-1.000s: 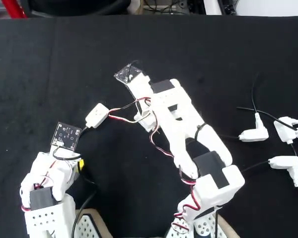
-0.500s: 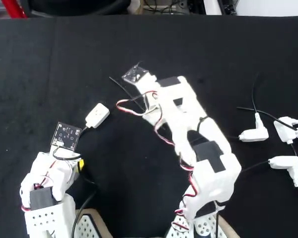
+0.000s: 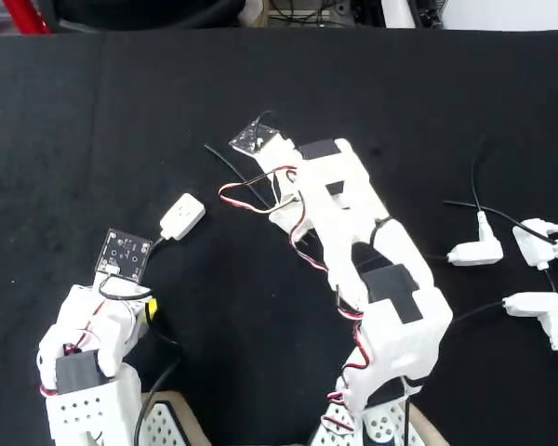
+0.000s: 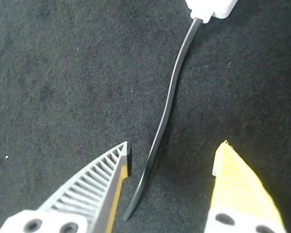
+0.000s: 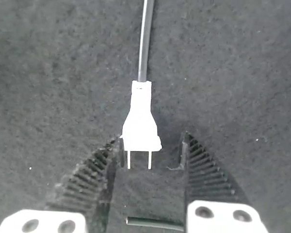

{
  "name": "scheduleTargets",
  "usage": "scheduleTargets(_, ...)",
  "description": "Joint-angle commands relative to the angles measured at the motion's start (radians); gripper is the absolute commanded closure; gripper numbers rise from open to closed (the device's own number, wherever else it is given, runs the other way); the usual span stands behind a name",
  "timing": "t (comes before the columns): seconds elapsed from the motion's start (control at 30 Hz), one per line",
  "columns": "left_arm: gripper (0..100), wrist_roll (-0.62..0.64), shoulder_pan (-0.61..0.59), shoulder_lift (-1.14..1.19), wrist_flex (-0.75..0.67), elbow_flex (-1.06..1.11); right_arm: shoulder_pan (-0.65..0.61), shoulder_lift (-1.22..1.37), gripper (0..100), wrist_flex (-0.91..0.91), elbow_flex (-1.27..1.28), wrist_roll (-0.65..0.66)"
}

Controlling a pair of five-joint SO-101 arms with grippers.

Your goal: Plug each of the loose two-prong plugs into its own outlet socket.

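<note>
The two-prong plug (image 5: 140, 124) is likely light and rigid, a small moulded body that should slide easily on the cloth-covered desk (image 5: 242, 58), while its black cable (image 5: 145, 39) is springy enough to tug it off line. The best hold is probably across the flat sides of the wider base, just behind the prongs (image 5: 129, 160), leaving the metal free for insertion and avoiding the cable. It is white, tapering from a narrow neck at the cable to a flared base, with two thin straight pins. It lies flat near the middle of the desk, between the fingers (image 5: 87, 179) of the right end effector (image 5: 150, 141), which is spread wide around it and not clamped; one finger sits just beside the base. The left end effector (image 4: 175, 145) is also wide open, gripping nothing, straddling a black cord (image 4: 167, 111) that runs to a white cord-end piece (image 4: 209, 7).
</note>
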Motion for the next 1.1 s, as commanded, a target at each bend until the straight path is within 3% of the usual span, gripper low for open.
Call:
scheduleTargets(0.0,72,-0.006,0.001,-0.003,-0.011,-0.005,0.034,0.001,82.2,-0.034,-0.071,0.023)
scheduleTargets(0.73,72,-0.006,0.001,-0.003,-0.009,-0.005,-0.017,0.09,82.3,0.014,-0.088,0.015)
scheduleTargets(0.93,72,-0.006,0.001,-0.003,-0.009,-0.005,-0.017,0.09,99.0,0.014,-0.093,-0.002)
scheduleTargets(1.07,72,-0.006,0.001,-0.003,-0.009,-0.005,-0.023,0.09,95.6,0.014,-0.09,-0.002)
